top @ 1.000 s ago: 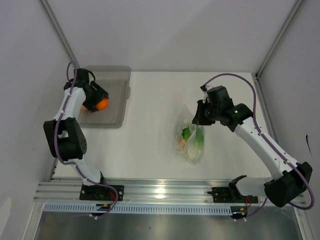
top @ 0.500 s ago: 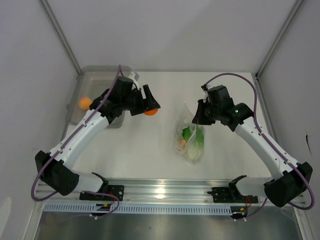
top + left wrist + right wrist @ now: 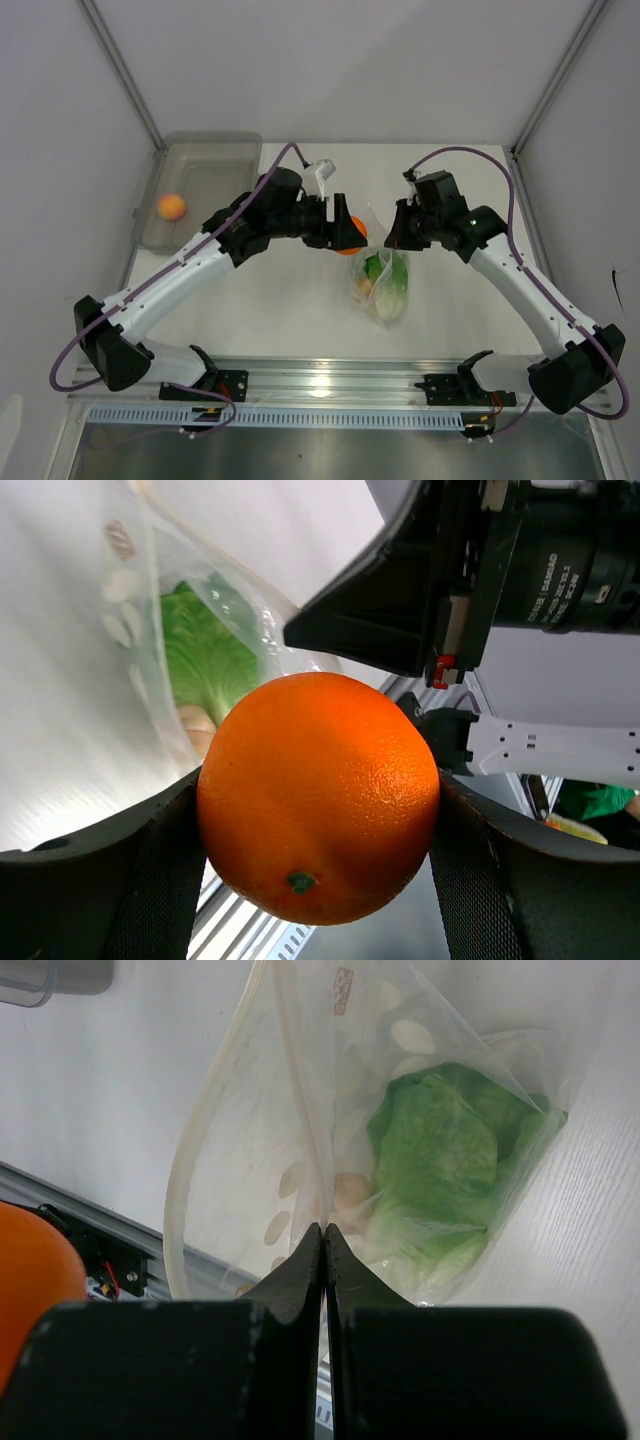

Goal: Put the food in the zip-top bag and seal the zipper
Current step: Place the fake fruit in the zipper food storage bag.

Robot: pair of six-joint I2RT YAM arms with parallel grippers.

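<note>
White bench (image 3: 290, 290) and pale walls (image 3: 350, 70) are framing the work. Lying toward the right of the bench, the zip-top bag (image 3: 383, 295) is already holding one lettuce head (image 3: 450, 1150) and one pale beige lump (image 3: 350, 1188). Its mouth is gaping open, because the right end effector (image 3: 322, 1232) is pinching the upper lip with fingers fully closed and lifting it. Just beside that mouth, the left end effector (image 3: 345, 232) is clamping one orange fruit (image 3: 318, 795) between its pads. To do this step well, I judge the fruit should be travelling past the lip and low inside before the fingers are letting go, so that it is not rolling back out. Oranges are numbering two: the second orange (image 3: 171, 207) is sitting in the single grey bin (image 3: 210, 136) at far left, well apart from the bag.
</note>
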